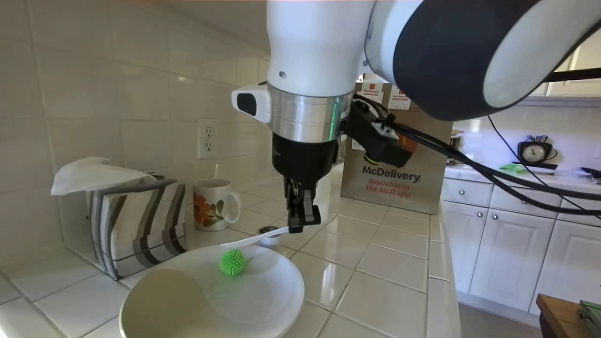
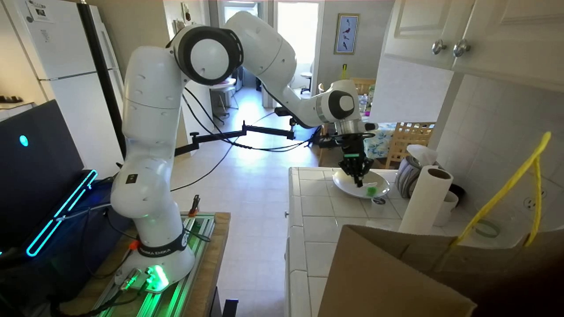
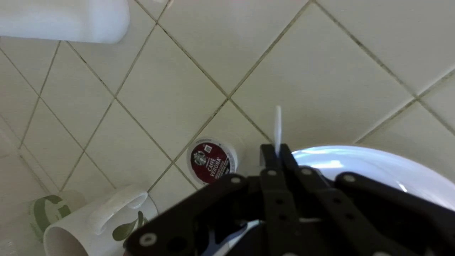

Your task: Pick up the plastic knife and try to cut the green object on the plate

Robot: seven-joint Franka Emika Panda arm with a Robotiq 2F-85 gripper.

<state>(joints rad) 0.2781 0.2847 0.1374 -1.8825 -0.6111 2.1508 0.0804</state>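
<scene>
While the fingers of the gripper (image 1: 300,225) are closed on the white plastic knife (image 1: 256,239), its free part points to the left in an exterior view, near the green ball (image 1: 232,262), which lies in the far part of the plate (image 1: 253,300).

A: Knife (image 1: 256,239), plate (image 1: 244,300)?
B: Knife smooth plastic; plate smooth, glossy, ceramic-looking.
A: Ball (image 1: 232,262)?
B: Bumpy, rubbery-looking.
A: Tabletop (image 1: 389,295)?
B: Shiny, smooth tile.
A: Others?
B: Mug (image 1: 210,206) glossy ceramic, box (image 1: 422,162) matt cardboard, roll (image 2: 423,202) matt paper, wrist ring (image 1: 303,115) shiny metal.
</scene>
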